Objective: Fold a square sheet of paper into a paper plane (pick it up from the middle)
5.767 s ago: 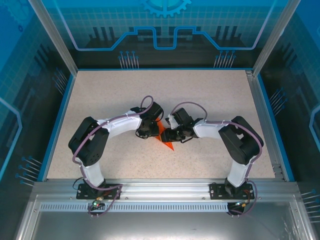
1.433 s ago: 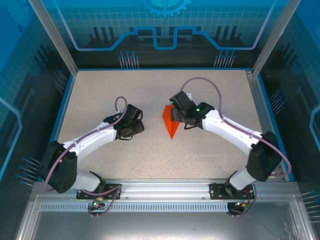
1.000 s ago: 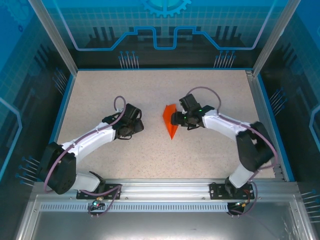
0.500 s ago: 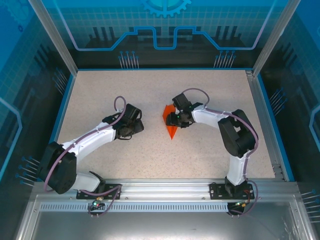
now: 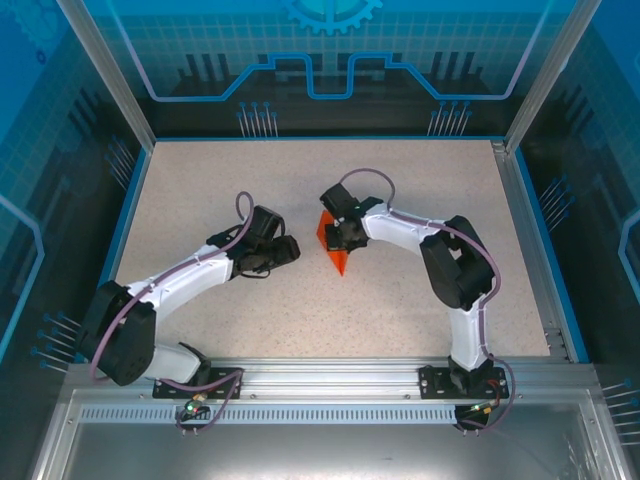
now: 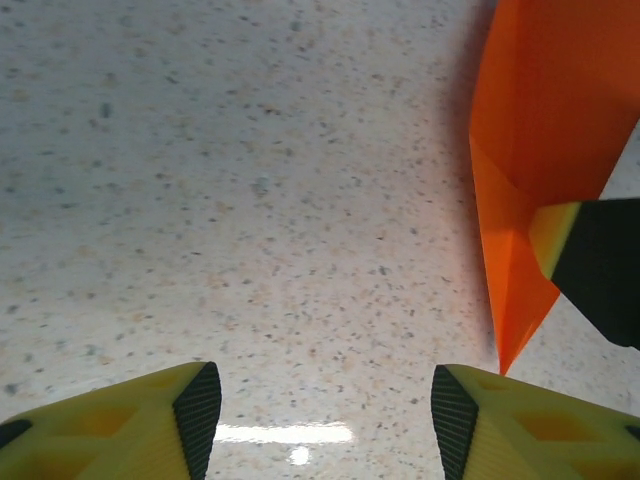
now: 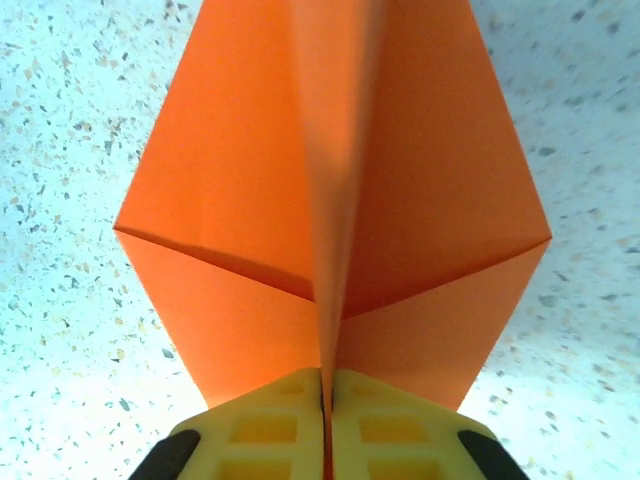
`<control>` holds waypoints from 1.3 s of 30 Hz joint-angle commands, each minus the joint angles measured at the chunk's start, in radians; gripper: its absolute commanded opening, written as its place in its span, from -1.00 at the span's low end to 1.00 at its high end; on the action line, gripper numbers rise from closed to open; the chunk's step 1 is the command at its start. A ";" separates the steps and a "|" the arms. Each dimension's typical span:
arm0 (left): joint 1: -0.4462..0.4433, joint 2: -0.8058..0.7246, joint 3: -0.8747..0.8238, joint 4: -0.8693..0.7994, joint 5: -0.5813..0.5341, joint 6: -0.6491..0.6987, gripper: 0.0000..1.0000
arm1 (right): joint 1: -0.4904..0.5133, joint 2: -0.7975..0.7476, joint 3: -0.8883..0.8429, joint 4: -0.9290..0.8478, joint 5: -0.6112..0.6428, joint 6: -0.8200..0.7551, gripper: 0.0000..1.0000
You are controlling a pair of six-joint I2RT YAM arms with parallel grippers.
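The square sheet of paper is bright orange and folded into a pointed paper plane shape, its tip toward the near edge. In the right wrist view two wings of the paper spread flat on the table and a centre crease stands up. My right gripper is shut on that crease; from above the right gripper sits over the wide end. My left gripper lies just left of the paper, open and empty. The left wrist view has the left gripper over bare table, with the paper at upper right.
The speckled beige table is bordered by a blue rim and clear walls. A black and yellow finger of the right gripper overlaps the paper's edge in the left wrist view. Both arms reach inward toward the centre.
The right gripper has swung left over the paper and shut on its raised centre crease. The left gripper has shifted a little right, toward the paper, still open.
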 commanded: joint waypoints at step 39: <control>0.017 0.038 0.000 -0.017 0.009 0.000 0.24 | 0.008 0.232 0.125 -0.205 0.113 0.123 -0.13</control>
